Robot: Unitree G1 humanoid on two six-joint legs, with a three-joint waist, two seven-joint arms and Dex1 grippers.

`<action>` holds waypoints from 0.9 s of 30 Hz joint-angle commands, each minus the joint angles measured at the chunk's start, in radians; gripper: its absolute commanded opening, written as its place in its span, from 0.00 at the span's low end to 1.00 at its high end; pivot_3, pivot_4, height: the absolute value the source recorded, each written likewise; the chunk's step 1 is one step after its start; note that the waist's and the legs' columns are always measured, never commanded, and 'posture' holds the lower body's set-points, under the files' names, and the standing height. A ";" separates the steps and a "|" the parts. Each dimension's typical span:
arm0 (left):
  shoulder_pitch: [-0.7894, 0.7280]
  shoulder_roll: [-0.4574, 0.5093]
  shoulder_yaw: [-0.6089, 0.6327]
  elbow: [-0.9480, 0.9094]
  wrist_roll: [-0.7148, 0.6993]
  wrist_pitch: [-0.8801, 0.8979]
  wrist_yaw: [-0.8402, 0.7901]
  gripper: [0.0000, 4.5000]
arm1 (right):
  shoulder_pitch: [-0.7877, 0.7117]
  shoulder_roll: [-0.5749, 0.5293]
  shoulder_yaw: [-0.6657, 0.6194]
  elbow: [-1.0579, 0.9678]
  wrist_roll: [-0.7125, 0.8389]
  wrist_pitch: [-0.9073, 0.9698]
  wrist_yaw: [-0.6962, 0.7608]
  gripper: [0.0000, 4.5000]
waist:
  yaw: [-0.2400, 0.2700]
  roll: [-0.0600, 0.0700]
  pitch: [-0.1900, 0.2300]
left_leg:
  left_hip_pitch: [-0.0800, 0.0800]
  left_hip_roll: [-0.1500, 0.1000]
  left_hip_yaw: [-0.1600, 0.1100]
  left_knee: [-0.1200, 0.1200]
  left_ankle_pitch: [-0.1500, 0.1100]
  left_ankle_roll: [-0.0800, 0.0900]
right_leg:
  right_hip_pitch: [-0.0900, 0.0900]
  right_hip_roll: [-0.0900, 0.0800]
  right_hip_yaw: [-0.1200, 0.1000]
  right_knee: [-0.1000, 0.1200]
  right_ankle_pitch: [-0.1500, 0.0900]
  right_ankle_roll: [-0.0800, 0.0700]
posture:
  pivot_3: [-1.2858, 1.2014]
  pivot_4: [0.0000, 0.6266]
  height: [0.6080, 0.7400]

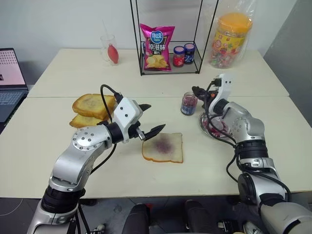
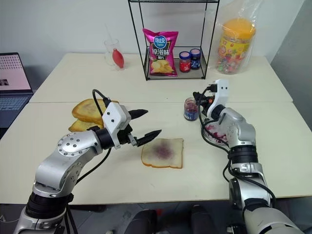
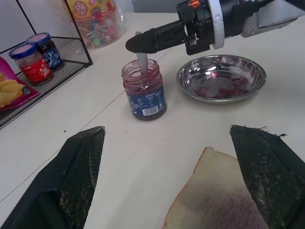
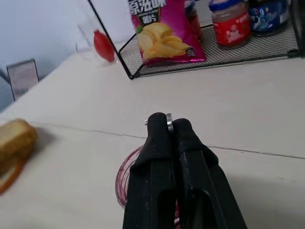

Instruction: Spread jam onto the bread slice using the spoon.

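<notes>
Spoon (image 3: pixel 142 61) standing nearly upright in the jam jar (image 3: pixel 144 90), bowl end dipping down.
Right gripper (image 3: pixel 138 44) is clenching the handle top directly above the jar, beside the steel dish (image 3: pixel 221 78); left gripper (image 1: pixel 147 118) is hovering wide apart, empty, well above the table near the bread slice (image 1: pixel 164 147).

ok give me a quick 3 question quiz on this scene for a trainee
1. True or false: the spoon held by the right gripper stands in the jam jar.
2. Which gripper is open? A left B right
3. Fill in: the steel dish lies to the robot's ____ of the jar.

Key: 1 true. 2 A, the left gripper, hovering beside the bread slice. 3 right.
</notes>
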 commanded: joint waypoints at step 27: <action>-0.034 -0.004 -0.004 0.011 0.018 -0.042 -0.008 0.97 | -0.087 0.003 -0.173 -0.038 0.199 0.122 -0.122 0.00 | 0.000 0.000 0.000 | -0.001 0.000 0.000 0.000 0.000 0.000 | 0.000 0.000 0.000 0.000 0.000 0.000 | 0.52 0.24 1.00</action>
